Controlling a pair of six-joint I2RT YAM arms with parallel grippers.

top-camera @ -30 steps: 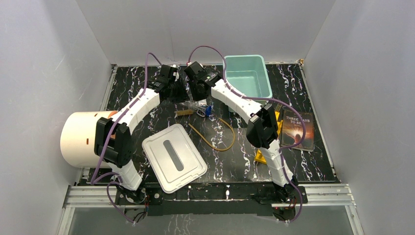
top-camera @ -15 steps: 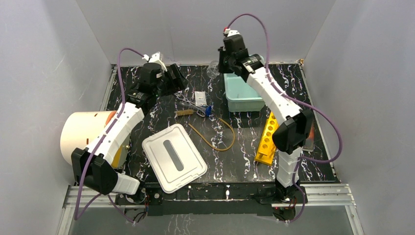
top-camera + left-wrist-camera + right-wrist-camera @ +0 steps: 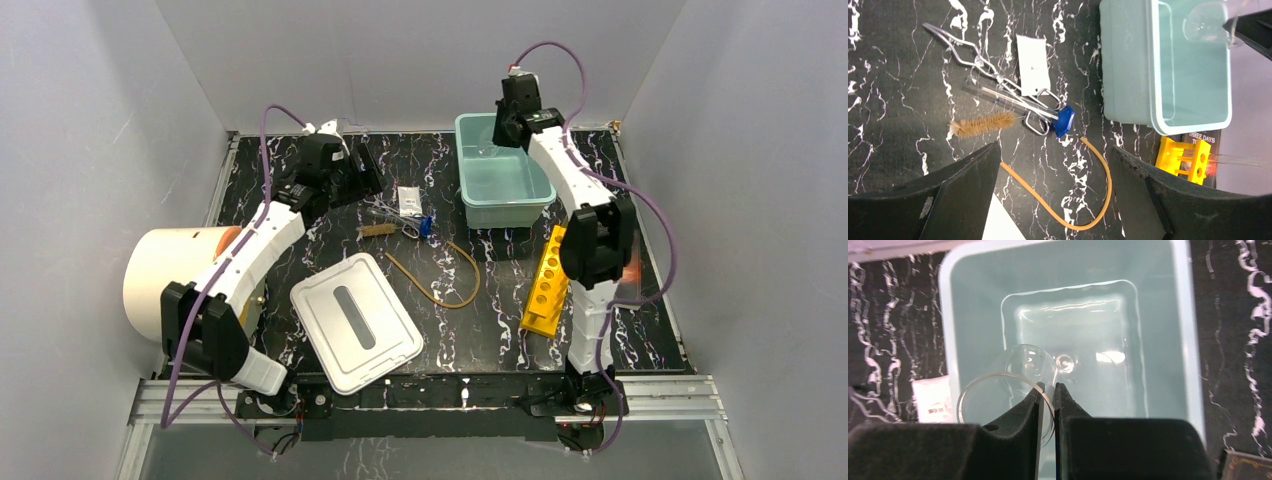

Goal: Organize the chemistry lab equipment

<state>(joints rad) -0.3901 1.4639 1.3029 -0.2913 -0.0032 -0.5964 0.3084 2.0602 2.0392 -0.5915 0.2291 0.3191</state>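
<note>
Grips a clear glass beaker in the narrowed right hand, just above the pale teal plastic bin. Holds the left hand wide, left of that bin, over thin metal tongs, tan-bristled brush, white packet.

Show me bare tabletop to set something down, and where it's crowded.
Bare: the strip between the grey lid and yellow rack, nearer than the tubing loop; also the far patch between the white packet and back wall. Crowded: the middle, where tongs, brush and packet bunch together. Right claw's beaker hangs over the bin.
</note>
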